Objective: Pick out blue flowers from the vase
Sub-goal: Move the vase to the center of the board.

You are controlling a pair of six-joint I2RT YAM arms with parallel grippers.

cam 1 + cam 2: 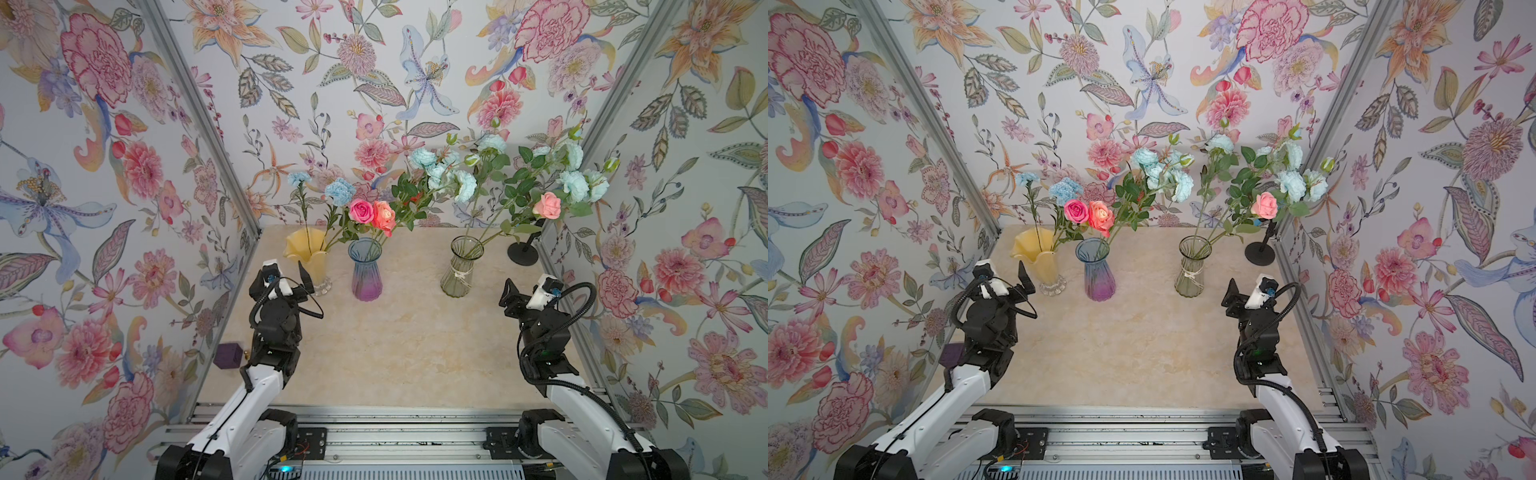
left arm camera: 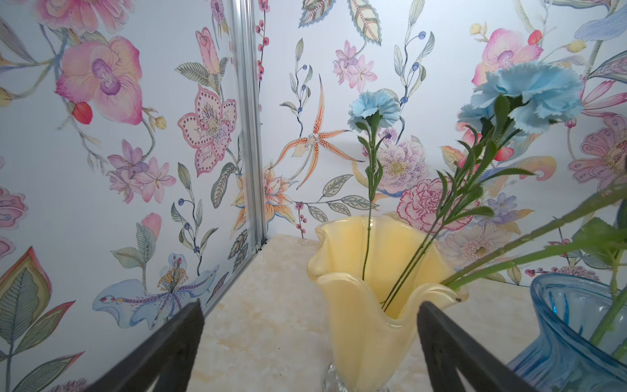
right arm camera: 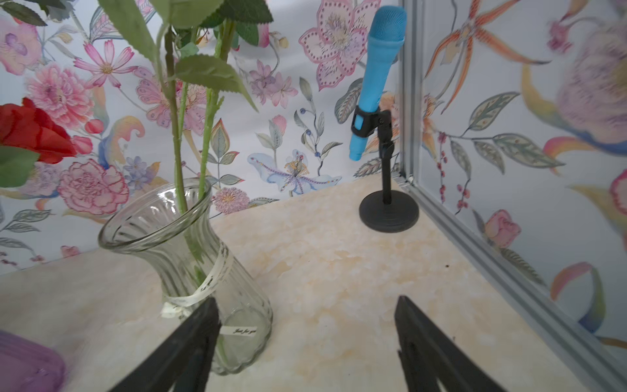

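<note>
Both arms crouch low, wrists tilted up. Left claw (image 2: 310, 303) gapes empty, yellow vase (image 2: 356, 322) just ahead, blue carnations (image 2: 373, 107) above. Right claw (image 3: 305, 300) spread empty, clear vase (image 3: 190, 244) beside one finger, aqua blooms (image 1: 573, 185) high ahead.

The table (image 1: 395, 353) on the robot's side of the blue vase (image 1: 365, 270) lies bare and wide open to reach across. Just left of the blue vase stands the yellow vase (image 1: 307, 257), leaving only a narrow gap. To its right a broader gap runs to the clear vase (image 1: 459, 270). Farther right, the mic stand (image 1: 523, 252) fills the back corner. Above the blue vase, roses (image 1: 361, 210), blue flowers (image 1: 464, 185) and leaning stems crowd together.
</note>
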